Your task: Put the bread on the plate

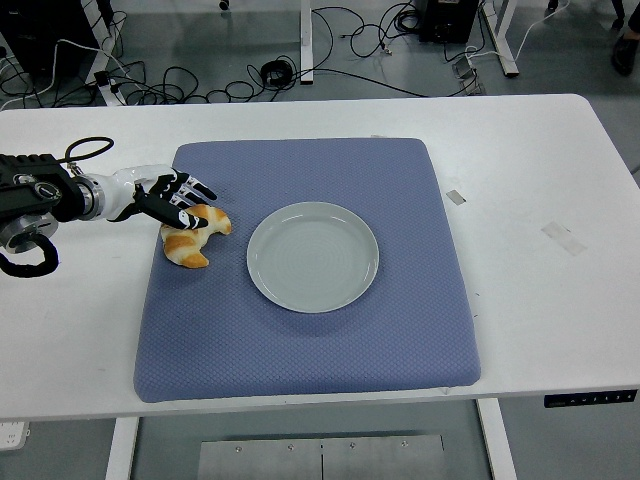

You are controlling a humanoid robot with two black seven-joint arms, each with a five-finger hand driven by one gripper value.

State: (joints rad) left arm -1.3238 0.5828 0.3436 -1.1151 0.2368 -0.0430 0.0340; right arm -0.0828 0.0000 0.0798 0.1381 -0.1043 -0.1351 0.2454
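cables trail over the grey floor along the top of the frame, behind a white table [560, 180] that carries a blue mat [310, 340]. at centre sits the empty plate [312, 256], ready to receive; the bread [193, 236], a croissant, lies on the mat at middle left, just beside the plate but apart from it. from the left edge the left hand [170, 198] reaches in low, fingers [196, 190] spread over the croissant's top, touching, not closed round it; likely settling for a grasp
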